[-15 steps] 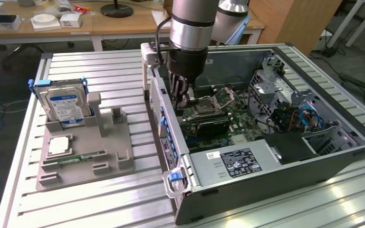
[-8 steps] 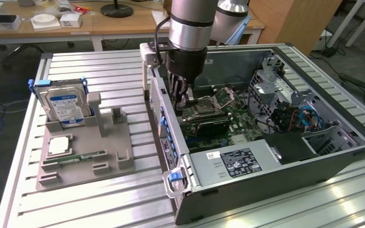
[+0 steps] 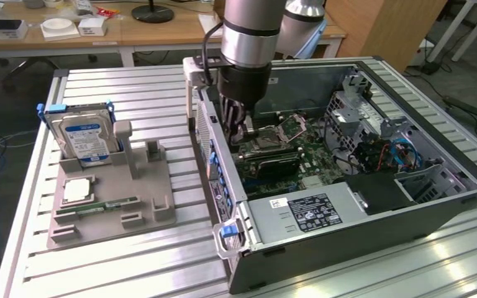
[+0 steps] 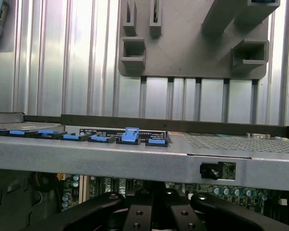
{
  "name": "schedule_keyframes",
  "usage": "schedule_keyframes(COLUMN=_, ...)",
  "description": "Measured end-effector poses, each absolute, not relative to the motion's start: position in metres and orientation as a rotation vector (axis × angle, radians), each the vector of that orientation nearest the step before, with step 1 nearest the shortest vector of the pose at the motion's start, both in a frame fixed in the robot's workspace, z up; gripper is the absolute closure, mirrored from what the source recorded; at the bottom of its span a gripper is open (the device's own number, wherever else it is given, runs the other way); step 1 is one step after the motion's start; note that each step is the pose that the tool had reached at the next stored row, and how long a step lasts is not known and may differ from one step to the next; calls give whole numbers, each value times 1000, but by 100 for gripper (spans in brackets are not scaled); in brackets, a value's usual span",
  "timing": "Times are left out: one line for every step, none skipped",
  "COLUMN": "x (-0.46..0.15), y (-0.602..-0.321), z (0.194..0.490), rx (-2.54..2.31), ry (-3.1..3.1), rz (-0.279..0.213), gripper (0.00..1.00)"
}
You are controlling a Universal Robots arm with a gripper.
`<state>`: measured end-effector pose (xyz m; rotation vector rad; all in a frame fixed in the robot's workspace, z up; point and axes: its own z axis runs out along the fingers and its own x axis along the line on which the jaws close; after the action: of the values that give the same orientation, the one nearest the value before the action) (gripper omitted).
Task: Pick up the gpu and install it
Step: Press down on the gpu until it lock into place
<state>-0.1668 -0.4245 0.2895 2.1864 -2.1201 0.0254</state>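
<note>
Ribbed aluminium slats make up the surface [image 3: 139, 261]. Near its front edge lies an open computer case [image 3: 346, 236], its power supply [image 3: 305, 214] at the near end. Beside the case, toward the exterior view's left, a grey holder tray [image 3: 110, 205] carries a narrow green memory stick [image 3: 106, 205] and, further back, an upright silver hard drive [image 3: 85, 139] with a blue label. Deeper in the case the tool [image 3: 243, 133] reaches down over the motherboard [image 3: 300, 158], its fingers drawn fully together; they have hold of nothing. The gpu [image 3: 268, 162] sits as a dark slim card on the motherboard, just under the tool. Wooden desks [image 3: 156, 31] stand beyond the far edge.
</note>
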Motion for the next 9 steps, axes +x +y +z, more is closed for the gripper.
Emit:
schedule_keyframes(x=-167, y=-425, z=289, rx=2186, ry=-2120, rz=25, gripper=90)
schedule_keyframes(x=-167, y=-426, z=289, rx=2186, ry=-2120, rz=25, gripper=90)
schedule_keyframes(x=-167, y=-426, z=289, rx=2186, ry=-2120, rz=25, gripper=90)
schedule_keyframes(x=-167, y=-426, z=289, rx=2186, ry=-2120, rz=25, gripper=90)
schedule_keyframes(x=-167, y=-427, z=289, rx=2186, ry=-2120, rz=25, gripper=90)
schedule_keyframes(x=-167, y=-427, z=289, rx=2186, ry=-2120, rz=25, gripper=90)
schedule_keyframes(x=-167, y=-427, z=289, rx=2186, ry=-2120, rz=25, gripper=90)
schedule_keyframes(x=-167, y=-427, z=289, rx=2186, ry=-2120, rz=25, gripper=90)
schedule_keyframes(x=-167, y=-427, z=289, rx=2186, ry=-2120, rz=25, gripper=90)
